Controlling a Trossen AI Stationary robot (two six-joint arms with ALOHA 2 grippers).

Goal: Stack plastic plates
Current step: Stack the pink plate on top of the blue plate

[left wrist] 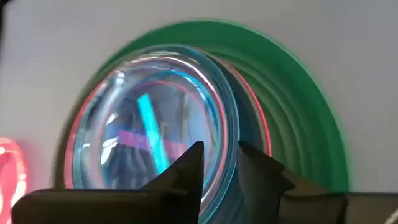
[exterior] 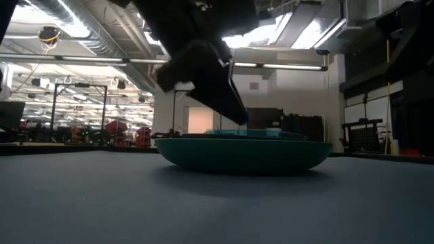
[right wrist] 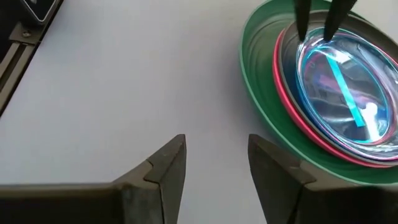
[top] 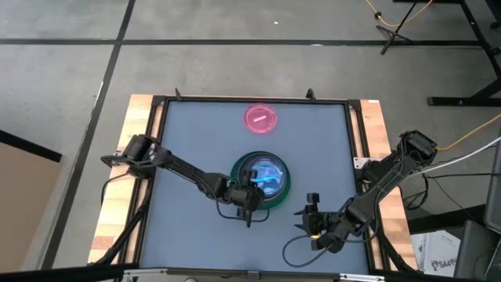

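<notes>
A large dark green plate (top: 283,188) rests by its base on the table's middle. A hot pink plate shows only as a rim (right wrist: 292,99) nested inside it. A translucent blue plate (left wrist: 149,112) lies level on top. A small translucent pink plate (top: 261,118) lies alone near the far edge. My left gripper (left wrist: 221,165) is open at the stack's near-left side, its fingers on either side of the blue plate's rim (left wrist: 229,134). My right gripper (right wrist: 216,162) is open and hangs over bare table to the right of the stack. My left gripper slants down from the left onto the stack, one finger (left wrist: 189,171) inside the blue plate's rim and one (left wrist: 258,171) outside. A gap shows between fingers and rim, and I cannot tell whether either finger touches it. The plate sits level in the stack.
The grey table (top: 196,125) has a raised dark frame (top: 156,141) and wooden side strips. Open surface lies left of and near the stack, and between it and the lone pink plate. Cables trail by the right arm (top: 376,184).
</notes>
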